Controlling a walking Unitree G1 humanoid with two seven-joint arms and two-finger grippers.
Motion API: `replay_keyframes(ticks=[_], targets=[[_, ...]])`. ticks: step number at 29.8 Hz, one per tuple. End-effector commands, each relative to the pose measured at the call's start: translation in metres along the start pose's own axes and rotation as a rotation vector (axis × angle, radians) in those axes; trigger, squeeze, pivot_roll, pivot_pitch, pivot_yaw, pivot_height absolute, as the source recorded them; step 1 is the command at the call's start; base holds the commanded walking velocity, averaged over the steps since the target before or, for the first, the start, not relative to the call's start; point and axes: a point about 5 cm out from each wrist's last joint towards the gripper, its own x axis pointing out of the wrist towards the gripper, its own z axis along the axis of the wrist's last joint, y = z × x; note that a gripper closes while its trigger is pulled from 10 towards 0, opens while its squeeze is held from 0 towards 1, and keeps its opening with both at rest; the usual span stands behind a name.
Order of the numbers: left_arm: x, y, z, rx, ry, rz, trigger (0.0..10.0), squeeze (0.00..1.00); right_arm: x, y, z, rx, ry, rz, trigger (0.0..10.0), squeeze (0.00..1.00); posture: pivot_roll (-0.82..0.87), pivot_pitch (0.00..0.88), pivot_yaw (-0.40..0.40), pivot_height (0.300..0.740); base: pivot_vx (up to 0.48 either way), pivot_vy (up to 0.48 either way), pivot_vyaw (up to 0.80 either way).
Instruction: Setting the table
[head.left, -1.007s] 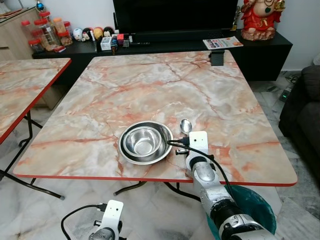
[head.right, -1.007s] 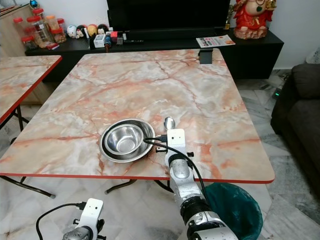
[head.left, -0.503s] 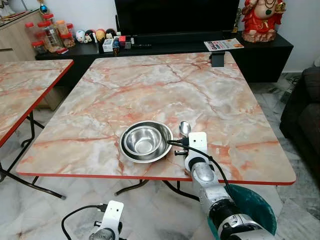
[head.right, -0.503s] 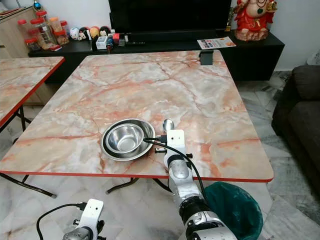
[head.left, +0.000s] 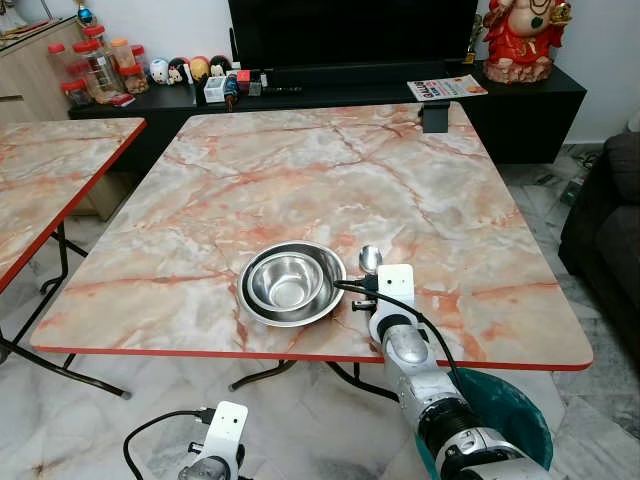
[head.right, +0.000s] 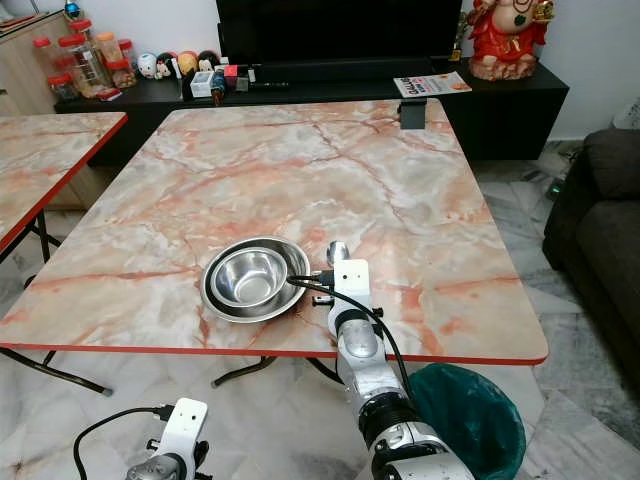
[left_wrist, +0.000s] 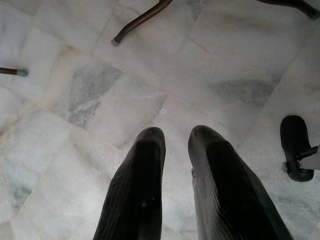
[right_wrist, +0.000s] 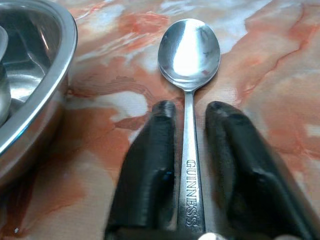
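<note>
In the left eye view, a round steel bowl (head.left: 288, 281) nested in a wider steel dish (head.left: 262, 311) is seen near the front edge of the pink marble table with a red rim (head.left: 300, 170). Just right of the dish, a shiny steel spoon (head.left: 370, 260) lies on the table, with the right gripper (head.left: 372, 283) at its handle.

In the left wrist view, the left gripper (left_wrist: 176, 137) is seen hanging over the pale tiled floor (left_wrist: 100, 85), its fingers narrowly parted with nothing between them.

In the right wrist view, the spoon handle, stamped GUINNESS, is seen between the narrowly parted black fingers (right_wrist: 150, 165); contact cannot be told.
</note>
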Motion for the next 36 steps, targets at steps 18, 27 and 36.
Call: replay_keyframes(ticks=[18, 27, 36], targets=[[-0.001, 0.005, -0.005, 0.011, 0.019, 0.007, 10.0, 0.00, 0.001, 0.006, 0.030, 0.076, -0.191, 0.026, 10.0, 0.00, -0.07, 0.000, 0.087, 0.740, 0.000, 0.000, 0.00], [0.000, 0.005, 0.000, -0.012, -0.008, 0.011, 10.0, 0.00, -0.004, 0.010, 0.050, 0.034, -0.361, 0.044, 10.0, 0.00, -0.07, 0.000, 0.087, 0.740, 0.000, 0.000, 0.00], [0.000, 0.007, 0.003, -0.040, -0.024, 0.004, 10.0, 0.00, -0.005, 0.011, 0.057, 0.039, -0.413, 0.048, 10.0, 0.00, -0.07, 0.000, 0.093, 0.740, 0.000, 0.160, 0.00]])
